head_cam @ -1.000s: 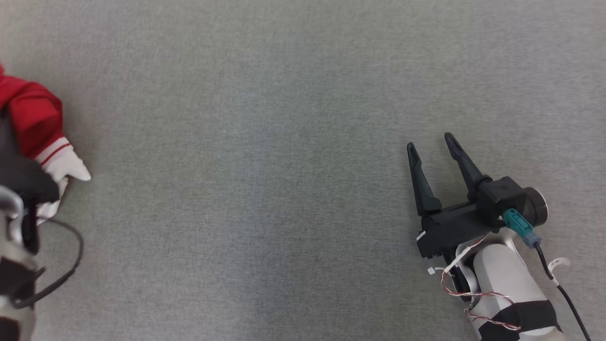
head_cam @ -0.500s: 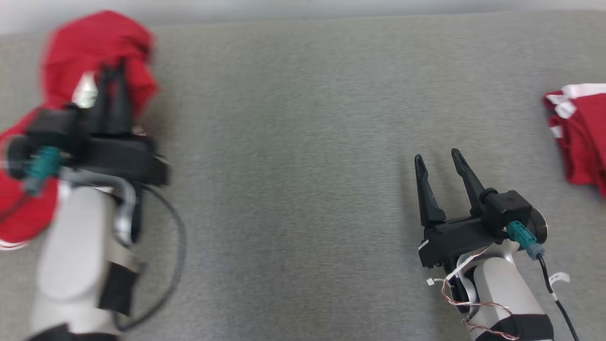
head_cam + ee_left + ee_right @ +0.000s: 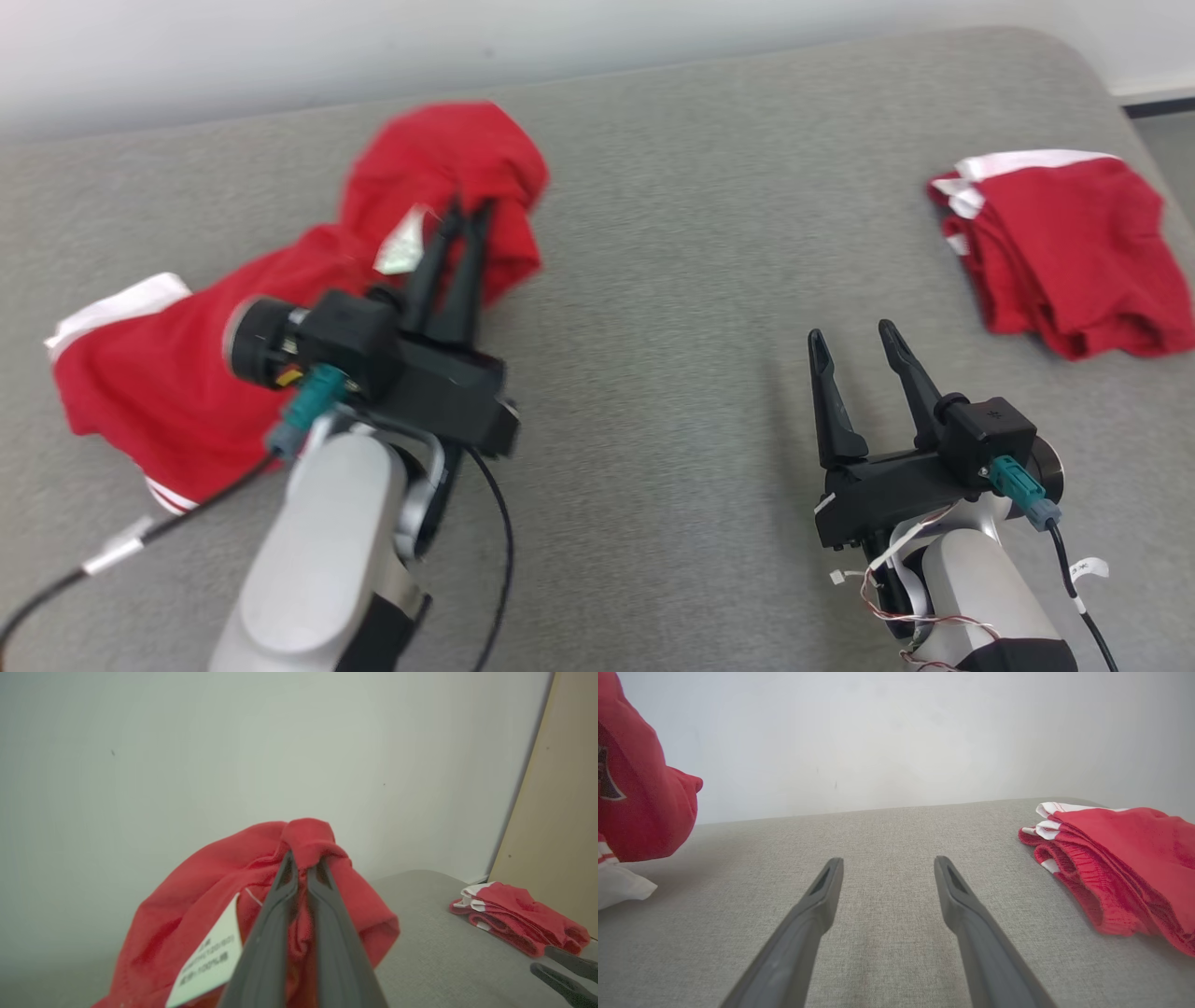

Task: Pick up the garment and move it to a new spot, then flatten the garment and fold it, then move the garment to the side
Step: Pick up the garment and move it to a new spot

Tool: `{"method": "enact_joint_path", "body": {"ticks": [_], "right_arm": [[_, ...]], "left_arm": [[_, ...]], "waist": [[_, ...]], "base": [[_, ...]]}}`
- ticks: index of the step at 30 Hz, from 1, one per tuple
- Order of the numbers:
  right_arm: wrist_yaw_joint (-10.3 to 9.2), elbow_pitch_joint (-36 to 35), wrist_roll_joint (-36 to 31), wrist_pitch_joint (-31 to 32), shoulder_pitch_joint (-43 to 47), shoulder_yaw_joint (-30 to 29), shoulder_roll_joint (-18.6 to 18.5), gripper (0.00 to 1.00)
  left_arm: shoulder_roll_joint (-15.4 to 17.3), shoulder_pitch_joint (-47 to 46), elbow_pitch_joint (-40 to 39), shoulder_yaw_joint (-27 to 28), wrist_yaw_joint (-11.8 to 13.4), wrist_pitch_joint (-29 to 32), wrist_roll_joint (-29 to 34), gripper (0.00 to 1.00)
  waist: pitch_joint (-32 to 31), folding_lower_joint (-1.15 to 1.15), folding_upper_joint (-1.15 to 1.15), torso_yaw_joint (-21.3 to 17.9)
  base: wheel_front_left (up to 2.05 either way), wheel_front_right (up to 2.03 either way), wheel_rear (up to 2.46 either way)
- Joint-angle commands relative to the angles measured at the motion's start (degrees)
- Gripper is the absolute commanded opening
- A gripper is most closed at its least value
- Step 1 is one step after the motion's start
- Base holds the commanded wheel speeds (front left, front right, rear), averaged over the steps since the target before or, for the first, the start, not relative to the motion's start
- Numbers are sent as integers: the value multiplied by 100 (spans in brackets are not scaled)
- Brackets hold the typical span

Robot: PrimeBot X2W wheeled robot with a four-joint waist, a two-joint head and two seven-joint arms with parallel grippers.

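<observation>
Swinging inward from the bench's left edge, my left gripper (image 3: 470, 210) had carried the garment (image 3: 177, 373) toward the middle, while my head had lifted so that the far edge and the wall (image 3: 280, 56) came into sight. Nearest me, toward the front edge on the right, my right gripper (image 3: 850, 332) hung with its jaws wide and nothing between them, over bare bench (image 3: 653, 280). Farther in on the left, my left jaws were pinched narrow on a bunched fold of the red cloth, its white label (image 3: 403, 250) just beside the fingers. The rest trailed back toward the left edge, the white hem (image 3: 117, 306) seemingly resting on the bench. Near the far right corner lay a second folded red garment (image 3: 1064, 252), well apart. I judged the move to a new spot under way, with flattening and folding not yet begun.
</observation>
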Motion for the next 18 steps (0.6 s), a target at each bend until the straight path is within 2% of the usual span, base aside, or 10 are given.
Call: {"method": "enact_joint_path", "body": {"ticks": [1,8,15,16,17,18], "right_arm": [[-16,-5,53,-20,68,-1,36,100],[-16,-13,78,-20,36,15,57,100],[-16,-19,75,-20,-6,-11,64,100],[-16,-22,71,-20,-4,-19,65,100],[-16,-28,73,-20,-1,-17,65,100],[-16,-30,83,-20,-2,-20,65,100]], "left_arm": [[-16,103,-78,-78,-24,-17,-23,0],[-18,311,-315,-560,85,-17,-234,0],[-18,416,-273,-752,175,-17,-266,0],[-18,441,-223,-757,188,-17,-274,33],[-20,469,-178,-750,202,-17,-271,82],[-20,486,-161,-718,223,-17,-272,100]], "waist": [[-64,0,0,-207],[-10,0,0,-457],[41,0,0,-493],[39,0,0,-478],[36,0,0,-460],[30,0,0,-435]], "base": [[0,0,0],[0,0,0],[0,0,0],[0,0,0],[0,0,0],[0,0,0]]}}
